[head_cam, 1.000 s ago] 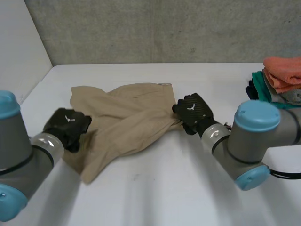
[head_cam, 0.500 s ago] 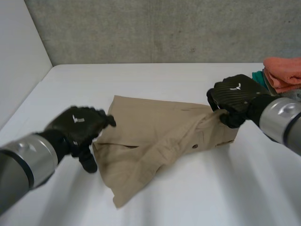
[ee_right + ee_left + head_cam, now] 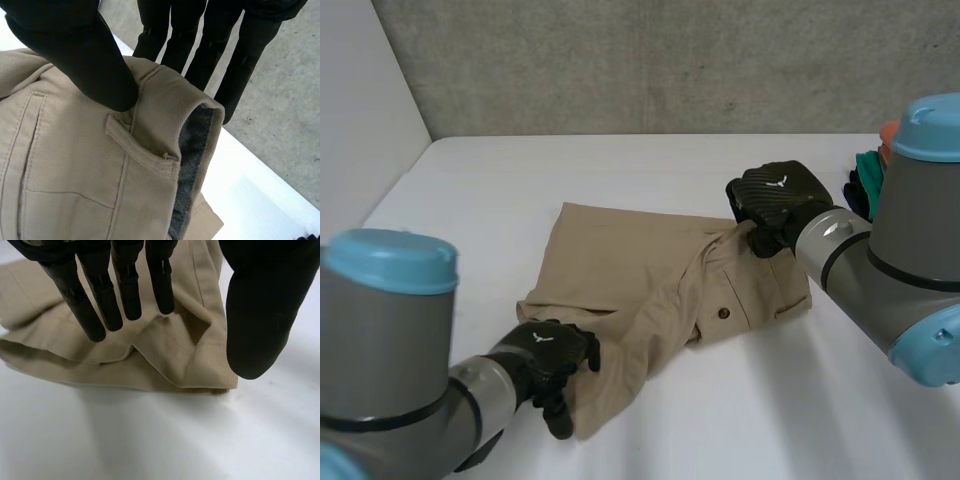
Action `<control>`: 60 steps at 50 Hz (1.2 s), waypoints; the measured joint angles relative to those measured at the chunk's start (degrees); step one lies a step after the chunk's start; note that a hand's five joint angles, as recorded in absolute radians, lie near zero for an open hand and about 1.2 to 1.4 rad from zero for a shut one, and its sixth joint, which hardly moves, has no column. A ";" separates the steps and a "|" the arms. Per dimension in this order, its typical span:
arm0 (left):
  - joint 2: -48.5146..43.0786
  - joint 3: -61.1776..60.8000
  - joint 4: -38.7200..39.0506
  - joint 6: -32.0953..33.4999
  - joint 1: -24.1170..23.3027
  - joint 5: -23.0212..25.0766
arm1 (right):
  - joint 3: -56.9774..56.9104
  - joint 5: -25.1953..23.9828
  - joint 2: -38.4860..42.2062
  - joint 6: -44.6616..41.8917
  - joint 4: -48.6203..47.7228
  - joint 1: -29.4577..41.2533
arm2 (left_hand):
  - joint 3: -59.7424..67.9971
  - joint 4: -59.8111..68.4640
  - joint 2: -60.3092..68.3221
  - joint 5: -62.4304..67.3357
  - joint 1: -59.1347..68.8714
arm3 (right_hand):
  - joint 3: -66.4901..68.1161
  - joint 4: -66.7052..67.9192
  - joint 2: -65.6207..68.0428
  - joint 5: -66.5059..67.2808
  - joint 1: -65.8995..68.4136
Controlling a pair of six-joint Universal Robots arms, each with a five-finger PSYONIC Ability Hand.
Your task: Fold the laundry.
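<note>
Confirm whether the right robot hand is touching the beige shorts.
Touching. Right wrist view shows the right robot hand pinching the waistband of the beige shorts between thumb and fingers.

Left hand is over the hem end of the tan trousers, fingers straight, thumb held wide apart, the cloth lying rumpled on the white table.

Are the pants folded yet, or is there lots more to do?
Nothing looks folded so far: the beige fabric trousers lie rumpled on the white table. In hand: the right hand pinches the waistband between thumb and fingers, and the left hand hovers open over a leg hem. Left to do: flatten them and make every fold.
</note>
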 measured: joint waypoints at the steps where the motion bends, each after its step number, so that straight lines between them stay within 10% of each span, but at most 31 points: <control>1: -0.72 0.49 -0.03 -0.41 -0.15 -0.22 | 0.03 -0.02 -0.21 0.21 -0.01 -0.08 | 0.00 0.00 0.00 0.00 0.00 | 0.00 0.00 0.00 0.00 0.00; 16: -6.48 5.97 0.77 -1.78 -4.56 -3.54 | 0.55 -0.74 -2.61 1.74 -0.13 -2.01 | 1.46 1.20 1.34 1.18 1.93 | 0.00 0.00 0.00 0.00 0.00; 23: -9.36 8.34 1.17 -1.98 -7.53 -7.17 | 0.40 -0.67 -3.06 2.06 -0.17 -2.18 | 36.26 36.10 36.91 35.51 37.16 | 0.00 0.00 0.00 0.00 0.43; 29: -6.75 8.74 1.23 -1.61 -7.97 -8.36 | 2.32 -1.33 -4.97 0.73 1.13 -3.13 | 40.21 40.39 40.16 38.60 39.00 | 0.00 0.00 0.00 0.00 0.37; 43: 10.66 0.14 -15.36 24.65 0.55 4.96 | 29.14 -18.67 -20.14 -50.80 27.12 -19.22 | 40.21 40.42 40.31 38.60 39.00 | 0.01 0.00 0.00 0.00 0.36; 51: 7.10 4.20 -16.69 29.82 1.06 4.05 | 29.74 -19.94 -19.68 -48.68 24.13 -19.83 | 40.21 40.43 40.31 38.60 39.00 | 0.01 0.00 0.00 0.00 0.43; 60: -6.30 23.21 -1.53 30.81 0.98 -2.66 | 19.84 -14.55 -10.18 -30.02 6.00 -16.84 | 40.47 40.46 40.51 38.60 39.00 | 0.01 0.01 0.00 0.00 0.43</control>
